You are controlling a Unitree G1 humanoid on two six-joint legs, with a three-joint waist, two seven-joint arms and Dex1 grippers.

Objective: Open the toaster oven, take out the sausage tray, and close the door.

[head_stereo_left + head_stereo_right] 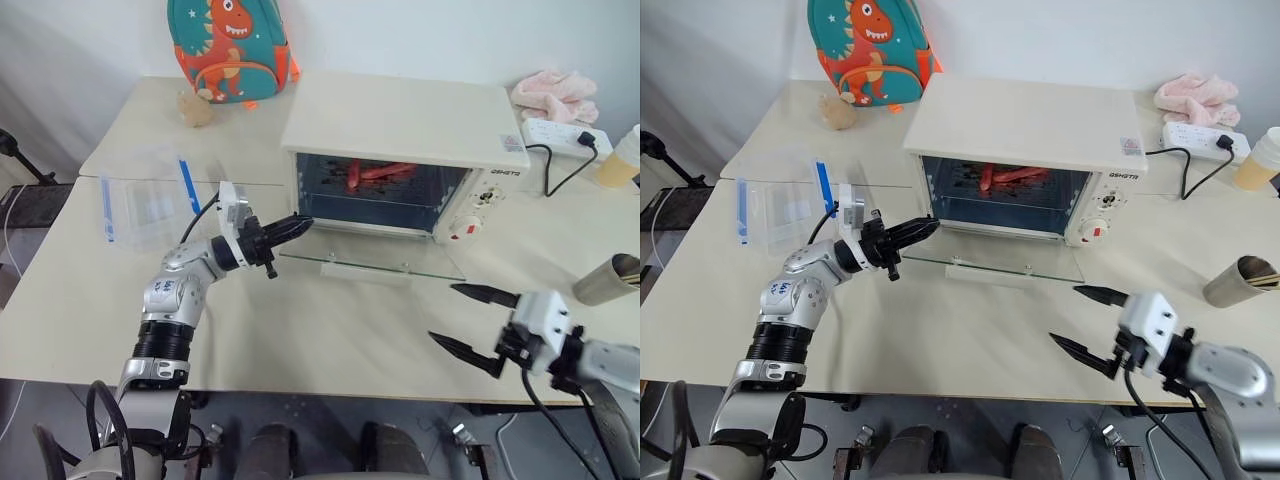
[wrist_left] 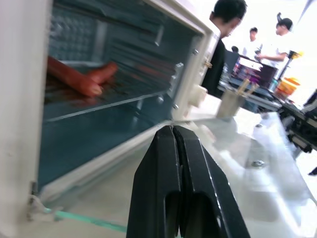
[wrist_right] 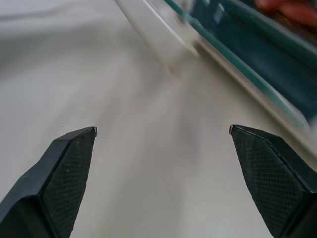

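A cream table (image 1: pixel 330 340) bears the toaster oven (image 1: pixel 400 150), a clear plastic box (image 1: pixel 145 200), a backpack (image 1: pixel 230 45) and a power strip (image 1: pixel 560 135).

The toaster oven (image 1: pixel 400 130) stands with the door (image 1: pixel 370 262) folded flat onto the table (image 1: pixel 330 330), so its mouth is unblocked from the front and the sausages (image 1: pixel 375 172) lie deep inside. The left gripper (image 1: pixel 300 226), fingers pressed together, sits at the mouth's left corner just above the glass. Bare tabletop lies in front of the door, where the right gripper (image 1: pixel 462 318) hangs spread wide; a clear plastic box (image 1: pixel 145 195) flanks the left side and a metal cup (image 1: pixel 608 280) the right.
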